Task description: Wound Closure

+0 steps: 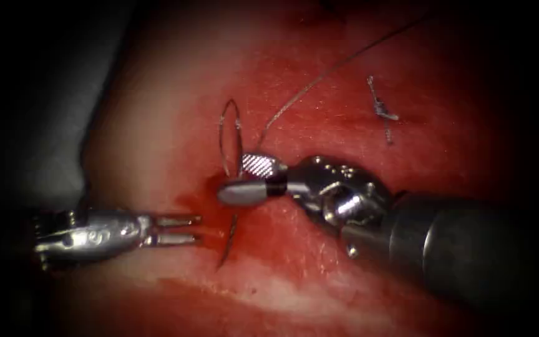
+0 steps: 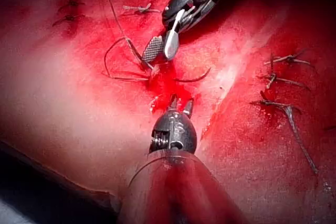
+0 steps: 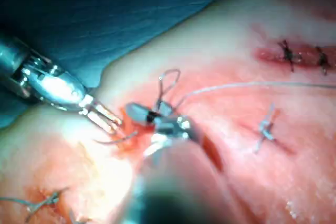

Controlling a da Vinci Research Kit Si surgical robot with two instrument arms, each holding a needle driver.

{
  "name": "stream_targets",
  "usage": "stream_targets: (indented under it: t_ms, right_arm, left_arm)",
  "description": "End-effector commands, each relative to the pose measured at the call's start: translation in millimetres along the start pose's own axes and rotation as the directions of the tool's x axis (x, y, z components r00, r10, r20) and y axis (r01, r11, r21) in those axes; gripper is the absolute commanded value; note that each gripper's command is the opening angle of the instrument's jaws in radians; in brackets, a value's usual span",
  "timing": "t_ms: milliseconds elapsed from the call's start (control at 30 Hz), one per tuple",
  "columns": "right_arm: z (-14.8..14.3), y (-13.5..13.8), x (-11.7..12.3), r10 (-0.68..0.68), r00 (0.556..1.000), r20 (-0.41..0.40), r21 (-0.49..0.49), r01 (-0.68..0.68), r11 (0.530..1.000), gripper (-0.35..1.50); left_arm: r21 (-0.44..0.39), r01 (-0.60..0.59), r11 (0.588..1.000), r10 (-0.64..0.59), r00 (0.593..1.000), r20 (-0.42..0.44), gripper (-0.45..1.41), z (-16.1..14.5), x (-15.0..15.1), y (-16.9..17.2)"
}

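The right tool (image 1: 232,176) reaches in from the right with its jaws open over the cut, holding nothing. A thin loop of thread (image 1: 230,134) rises just beyond its jaws, and the thread's long tail (image 1: 338,65) runs off to the upper right. The dark curved needle (image 1: 227,243) sticks partly out of the tissue (image 1: 157,131) just below these jaws, one end buried by the red fluid (image 1: 210,195). From the left, the left tool (image 1: 198,228) has slightly open, empty jaws just short of the needle. The needle (image 2: 195,78) lies between the left tool (image 2: 180,103) and right tool (image 2: 159,56).
A finished stitch with cut thread ends (image 1: 382,111) sits on the right side of the cut. More tied stitches (image 2: 281,85) cross another closed wound nearby. Blue drape (image 3: 105,19) lies beyond the tissue's edge.
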Motion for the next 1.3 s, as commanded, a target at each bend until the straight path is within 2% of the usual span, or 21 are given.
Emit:
stream_targets:
  t_ms: [33, 133, 233, 267, 300, 333, 433, 700, 800, 1000, 1167, 1233, 1267, 1300]
  right_arm:
    - [0.0, 0.5, -0.4, 0.001, 1.000, 0.002, 0.001, -0.001, 1.000, 1.15]
    - [-2.1, 1.0, -0.6, -0.003, 1.000, 0.008, 0.007, 0.003, 1.000, 1.13]
    - [-3.8, 1.3, -0.9, -0.008, 1.000, 0.010, 0.007, 0.008, 1.000, 1.10]
    - [-5.0, 1.4, -1.1, -0.011, 1.000, 0.012, 0.007, 0.011, 1.000, 1.06]
    - [-5.0, 1.4, -1.1, -0.011, 1.000, 0.012, 0.007, 0.011, 1.000, 1.06]
    - [-5.9, 1.5, -1.5, -0.014, 1.000, 0.015, 0.011, 0.014, 1.000, 1.03]
    - [-6.4, 1.5, -1.9, -0.018, 1.000, 0.016, 0.013, 0.018, 1.000, 0.99]
    - [-6.1, 1.6, -3.7, -0.034, 0.999, 0.015, 0.009, 0.034, 0.999, 0.91]
    - [-5.9, 1.6, -3.7, -0.034, 0.999, 0.016, 0.012, 0.034, 0.999, 0.89]
    - [-5.7, 1.6, -3.7, -0.034, 0.999, 0.015, 0.011, 0.034, 0.999, 0.86]
    - [-5.4, 1.6, -3.8, -0.034, 0.999, 0.014, 0.008, 0.034, 0.999, 0.83]
    - [-5.2, 1.6, -3.9, -0.035, 0.999, 0.013, 0.007, 0.035, 0.999, 0.81]
    - [-5.0, 1.5, -4.0, -0.036, 0.999, 0.013, 0.008, 0.036, 0.999, 0.81]
    - [-4.9, 1.5, -4.1, -0.037, 0.999, 0.013, 0.007, 0.037, 0.999, 0.79]
  left_arm:
    - [0.000, 0.001, 1.000, -0.001, 1.000, -0.001, 0.27, 0.9, -0.4, 0.0]
    - [-0.025, -0.041, 0.999, 0.039, 0.997, -0.060, 0.31, 1.2, -0.2, 0.6]
    - [-0.052, -0.065, 0.997, 0.060, 0.994, -0.087, 0.42, 1.6, 0.0, 1.2]
    - [-0.054, -0.079, 0.995, 0.072, 0.991, -0.110, 0.54, 1.9, 0.2, 1.3]
    - [-0.054, -0.079, 0.995, 0.072, 0.991, -0.110, 0.54, 1.9, 0.2, 1.3]
    - [-0.050, -0.084, 0.995, 0.077, 0.987, -0.140, 0.64, 2.2, 0.4, 1.2]
    - [-0.040, -0.092, 0.995, 0.085, 0.985, -0.150, 0.74, 2.5, 0.5, 0.8]
    - [0.024, -0.098, 0.995, 0.101, 0.972, -0.212, 0.76, 2.7, 1.1, -0.1]
    - [0.032, -0.105, 0.994, 0.110, 0.969, -0.222, 0.62, 3.6, 1.1, -0.1]
    - [0.025, -0.119, 0.993, 0.121, 0.966, -0.229, 0.57, 4.8, 1.0, -0.5]
    - [0.014, -0.124, 0.992, 0.124, 0.964, -0.237, 0.32, 4.7, 0.7, -1.2]
    - [0.011, -0.126, 0.992, 0.125, 0.963, -0.239, 0.14, 4.6, 0.5, -1.6]
    - [0.009, -0.127, 0.992, 0.126, 0.963, -0.240, -0.32, 4.6, 0.3, -1.9]
    - [0.003, -0.124, 0.992, 0.121, 0.963, -0.243, -0.45, 4.5, 0.2, -1.9]
